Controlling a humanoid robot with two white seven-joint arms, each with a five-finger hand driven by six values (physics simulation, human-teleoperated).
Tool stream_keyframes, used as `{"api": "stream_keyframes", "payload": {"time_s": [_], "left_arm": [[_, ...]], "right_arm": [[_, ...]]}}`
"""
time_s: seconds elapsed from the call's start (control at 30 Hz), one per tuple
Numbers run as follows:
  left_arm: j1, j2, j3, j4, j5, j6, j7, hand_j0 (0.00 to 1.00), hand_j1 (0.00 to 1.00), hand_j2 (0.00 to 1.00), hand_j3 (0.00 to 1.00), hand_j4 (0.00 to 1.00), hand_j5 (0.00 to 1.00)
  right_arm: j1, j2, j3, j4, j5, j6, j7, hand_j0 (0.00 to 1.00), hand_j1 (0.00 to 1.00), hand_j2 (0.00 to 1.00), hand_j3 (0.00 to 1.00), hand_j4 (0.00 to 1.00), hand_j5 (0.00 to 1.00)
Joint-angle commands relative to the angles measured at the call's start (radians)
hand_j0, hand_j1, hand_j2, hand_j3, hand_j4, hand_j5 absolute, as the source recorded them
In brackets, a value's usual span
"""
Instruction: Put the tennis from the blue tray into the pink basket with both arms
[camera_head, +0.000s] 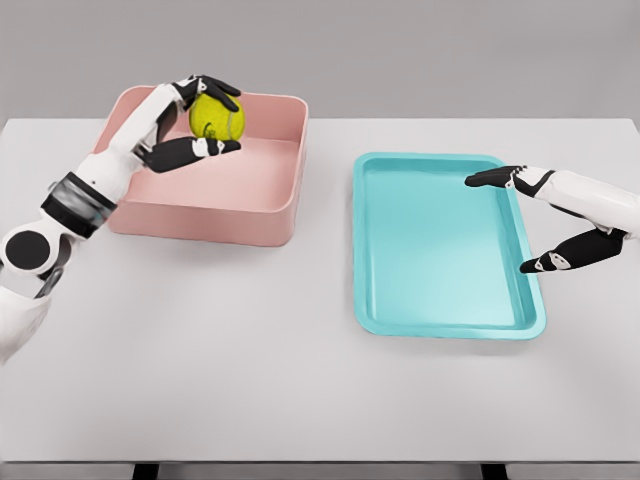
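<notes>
**Ball over the basket, tray bare**

Grey wall behind, and a pale white table (250, 380) spread out in front of me, carrying two containers side by side. On my left sits the pink basket (262, 215), a shallow square box with rounded walls; on my right, well apart from it, lies the blue tray (440, 325), a flat turquoise rectangle with a low rim.

My left hand (200, 122) reaches in from the lower left, forearm angled up across the basket's near-left corner. Its dark fingers (218, 88) curl over the top of the tennis ball (217, 118) while the thumb presses along its underside, so the yellow-green ball is pinched firmly between them. The ball sits above the basket's back-middle part, above the rim line as far as I can see; whether it touches the basket floor I cannot tell.

My right hand (560, 215) comes in from the right edge and hovers over the tray's right rim. Its fingers are spread wide, one dark fingertip (480, 181) pointing leftward over the tray's upper right, the thumb lower near the rim, and nothing between them.
</notes>
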Motion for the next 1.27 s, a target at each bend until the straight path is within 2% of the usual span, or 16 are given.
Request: {"api": "stream_keyframes", "payload": {"time_s": [0.0, 0.13, 0.27, 0.33, 0.37, 0.4, 0.63, 0.7, 0.77, 0.83, 0.9, 0.93, 1.1, 1.23], "left_arm": [[-0.002, -0.022, -0.002, 0.067, 0.0, 0.013, 0.0, 0.43, 0.43, 0.43, 0.43, 0.43, 0.43], [-0.035, -0.047, -0.005, 0.14, -0.006, 0.013, -0.003, 0.44, 0.44, 0.44, 0.44, 0.44, 0.44], [-0.04, -0.048, -0.006, 0.166, -0.007, 0.012, -0.004, 0.49, 0.49, 0.49, 0.49, 0.49, 0.49], [-0.04, -0.048, -0.009, 0.166, -0.007, 0.012, -0.004, 0.75, 0.75, 0.75, 0.75, 0.75, 0.75], [-0.04, -0.047, -0.006, 0.166, -0.006, 0.012, -0.004, 0.94, 0.94, 0.94, 0.94, 0.94, 0.94], [-0.04, -0.047, -0.006, 0.165, -0.003, 0.009, -0.004, 0.98, 0.98, 0.98, 0.98, 0.98, 0.98], [-0.037, -0.036, -0.005, 0.153, -0.001, -0.008, -0.004, 1.0, 1.0, 1.0, 1.0, 1.0, 1.0], [-0.026, -0.03, -0.006, 0.107, -0.001, -0.011, -0.007, 1.0, 1.0, 1.0, 1.0, 1.0, 1.0], [-0.003, 0.029, -0.008, 0.024, 0.003, -0.065, -0.009, 1.0, 1.0, 1.0, 1.0, 1.0, 1.0], [0.026, 0.107, -0.008, -0.048, 0.005, -0.189, -0.009, 1.0, 1.0, 1.0, 1.0, 1.0, 1.0], [0.072, 0.191, -0.005, -0.116, 0.005, -0.333, -0.009, 1.0, 1.0, 1.0, 1.0, 1.0, 1.0], [0.1, 0.24, -0.005, -0.134, 0.006, -0.348, -0.009, 1.0, 1.0, 1.0, 1.0, 1.0, 1.0], [0.227, 0.47, -0.006, -0.142, -0.003, -0.348, -0.007, 1.0, 1.0, 1.0, 1.0, 1.0, 1.0], [0.244, 0.527, -0.006, -0.137, -0.006, -0.348, -0.004, 1.0, 1.0, 1.0, 1.0, 1.0, 1.0]], "right_arm": [[0.0, 0.0, 0.0, -0.001, -0.007, 0.002, 0.0, 1.0, 1.0, 1.0, 1.0, 1.0, 1.0], [0.0, 0.0, 0.0, -0.006, -0.007, 0.003, 0.0, 1.0, 1.0, 1.0, 1.0, 1.0, 1.0], [0.0, -0.002, 0.0, -0.006, -0.007, 0.003, 0.0, 1.0, 1.0, 1.0, 1.0, 1.0, 1.0], [0.003, 0.0, 0.001, -0.004, -0.007, 0.003, 0.0, 1.0, 1.0, 1.0, 1.0, 1.0, 1.0], [0.003, 0.0, 0.0, -0.006, -0.007, 0.003, 0.0, 1.0, 1.0, 1.0, 1.0, 1.0, 1.0], [0.003, 0.0, 0.0, -0.006, -0.007, 0.003, 0.0, 1.0, 1.0, 1.0, 1.0, 1.0, 1.0], [0.003, 0.001, 0.001, -0.006, -0.007, 0.003, 0.0, 1.0, 1.0, 1.0, 1.0, 1.0, 1.0], [0.012, 0.001, 0.001, -0.006, -0.007, 0.003, 0.0, 1.0, 1.0, 1.0, 1.0, 1.0, 1.0], [0.015, 0.0, 0.0, -0.006, -0.007, 0.002, 0.0, 1.0, 1.0, 1.0, 1.0, 1.0, 1.0], [0.015, 0.001, 0.0, -0.006, -0.007, 0.003, 0.0, 1.0, 1.0, 1.0, 1.0, 1.0, 1.0], [0.015, 0.001, 0.0, -0.006, -0.007, 0.003, 0.0, 1.0, 1.0, 1.0, 1.0, 1.0, 1.0], [0.015, 0.0, 0.0, -0.006, -0.007, 0.002, 0.0, 1.0, 1.0, 1.0, 1.0, 1.0, 1.0], [0.015, 0.0, 0.001, -0.006, -0.007, 0.006, 0.0, 1.0, 1.0, 1.0, 1.0, 1.0, 1.0], [0.017, 0.0, -0.002, -0.006, -0.009, 0.0, 0.0, 1.0, 1.0, 1.0, 1.0, 1.0, 1.0]]}}
